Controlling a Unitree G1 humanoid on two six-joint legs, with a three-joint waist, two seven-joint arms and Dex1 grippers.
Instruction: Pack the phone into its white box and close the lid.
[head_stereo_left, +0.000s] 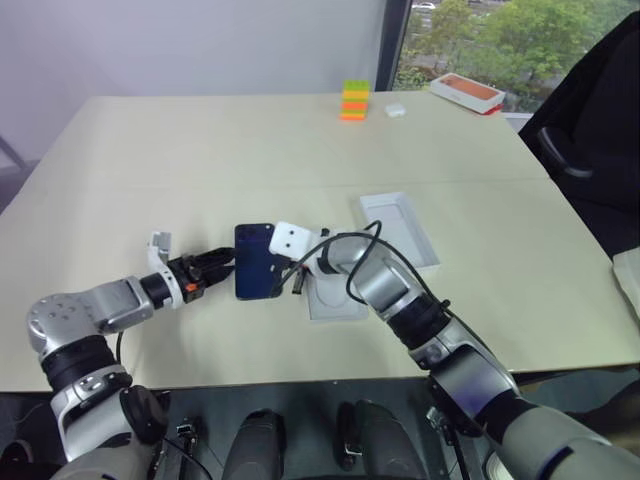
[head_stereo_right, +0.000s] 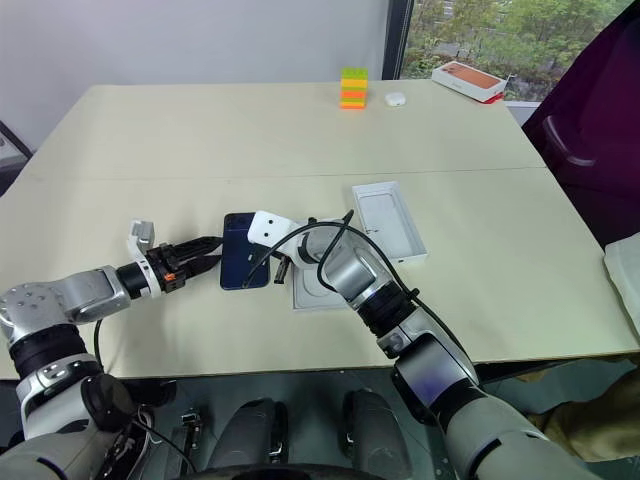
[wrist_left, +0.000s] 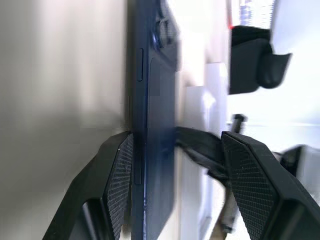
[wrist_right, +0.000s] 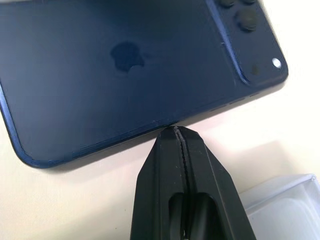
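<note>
The left jaws (head_stereo_left: 222, 264) stand apart around one long edge of the slim, shiny dark-blue phone (head_stereo_left: 256, 262) on the worktop (head_stereo_left: 200, 150), perhaps to lift it, while the clenched right jaws (wrist_right: 179, 132) touch its other edge, likely steadying it.

The phone (head_stereo_right: 245, 252) lies flat on the table (head_stereo_right: 200, 140), back up, with the left gripper (head_stereo_right: 205, 258) at its left edge. The box (head_stereo_right: 318, 290) sits just right of it, and the lid (head_stereo_right: 388, 222) lies beyond, inside up.
</note>
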